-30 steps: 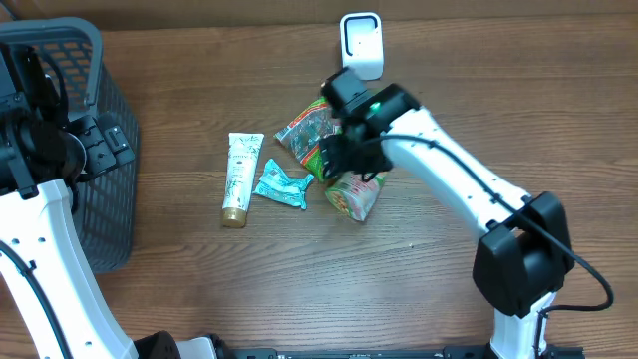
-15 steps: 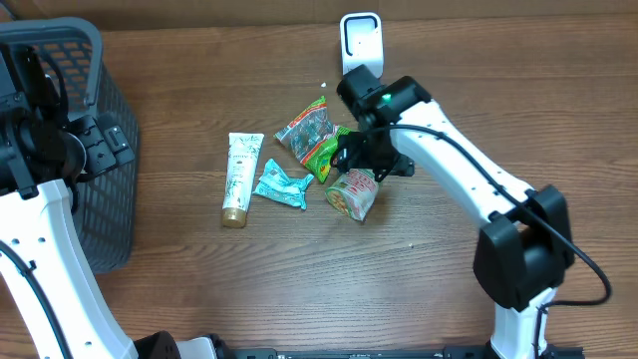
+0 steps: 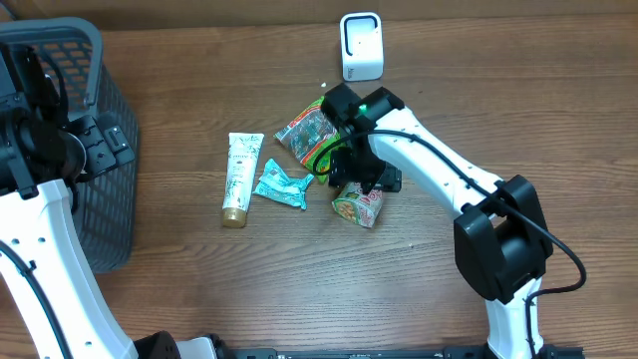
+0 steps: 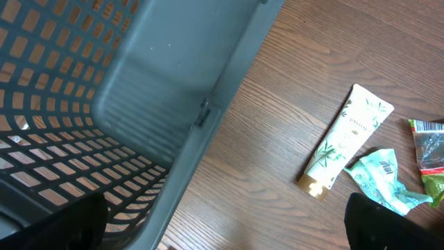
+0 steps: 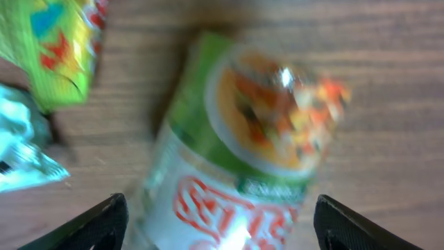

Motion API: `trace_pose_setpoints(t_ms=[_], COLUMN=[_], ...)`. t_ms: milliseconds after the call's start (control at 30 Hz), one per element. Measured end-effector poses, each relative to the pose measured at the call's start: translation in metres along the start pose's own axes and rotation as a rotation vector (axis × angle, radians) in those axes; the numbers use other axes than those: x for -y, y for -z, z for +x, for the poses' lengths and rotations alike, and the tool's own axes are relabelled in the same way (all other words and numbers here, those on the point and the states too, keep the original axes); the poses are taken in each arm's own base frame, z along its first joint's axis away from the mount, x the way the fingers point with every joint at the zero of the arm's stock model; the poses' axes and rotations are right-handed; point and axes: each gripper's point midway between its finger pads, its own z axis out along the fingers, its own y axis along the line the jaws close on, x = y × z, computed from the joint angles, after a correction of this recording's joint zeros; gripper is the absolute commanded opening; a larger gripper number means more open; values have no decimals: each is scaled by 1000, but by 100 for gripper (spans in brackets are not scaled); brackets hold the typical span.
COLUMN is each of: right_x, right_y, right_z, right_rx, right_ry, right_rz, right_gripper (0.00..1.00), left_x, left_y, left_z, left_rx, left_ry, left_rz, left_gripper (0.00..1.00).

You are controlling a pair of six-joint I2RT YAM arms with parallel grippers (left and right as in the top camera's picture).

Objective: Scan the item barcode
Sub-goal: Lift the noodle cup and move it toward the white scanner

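Briefly, items listed by position re: cup.

1. Cup (image 3: 359, 204): task item, lying on its side on table (image 3: 249, 289); green label w/ food photo. R gripper (image 5: 220, 221) hangs directly above, jaws wide, straddling cup, gripping nothing. Risks: round body may roll away as jaws close; a finger may snag snack bag close by. Red lettering on white band is too blurred to read. No barcode seen, so wrong face could go to scanner.
2. Teal wrapper (image 3: 282, 186): just left of cup. No legible txt.
3. Tube (image 3: 240, 178): further left of cup; cream, leaf print, wording too small.
4. Snack bag (image 3: 311, 137): green/red, just beyond cup; contact hidden by arm.
5. Scanner (image 3: 361, 45): white, well beyond cup.
6. Basket (image 3: 60, 45): far left of cup. L gripper (image 4: 232, 226) beside it, jaws wide, empty.
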Motion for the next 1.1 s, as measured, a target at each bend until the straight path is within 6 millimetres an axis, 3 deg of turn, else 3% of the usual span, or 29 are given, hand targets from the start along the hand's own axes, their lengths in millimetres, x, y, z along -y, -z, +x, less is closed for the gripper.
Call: trace_pose_setpoints(t_ms=[167,333,533,700,800,933,1033,1100], right_x=[2,11,13,20,37,73,93,108], right_y=[-5,-25,-28,-27,-24,-5,26,49], right_z=[15,26,26,22,20,16,-1,-11], right_rx=[-38,-73,-69,-38,-17,22,117,181], right_ry=[0,-12,-19,16,43,84,123,153], right_rz=[34,65,73,120,207,404,559,678], right_gripper=[85,78,64,64,67,71,73,69], left_x=[0,0,0,0,0,0,0,0], left_y=[0,0,0,0,0,0,0,0], left_z=[0,0,0,0,0,0,0,0], left_rx=[0,0,0,0,0,0,0,0], left_ry=[0,0,0,0,0,0,0,0], left_rz=[0,0,0,0,0,0,0,0], left_gripper=[100,100,100,100,100,100,100,100])
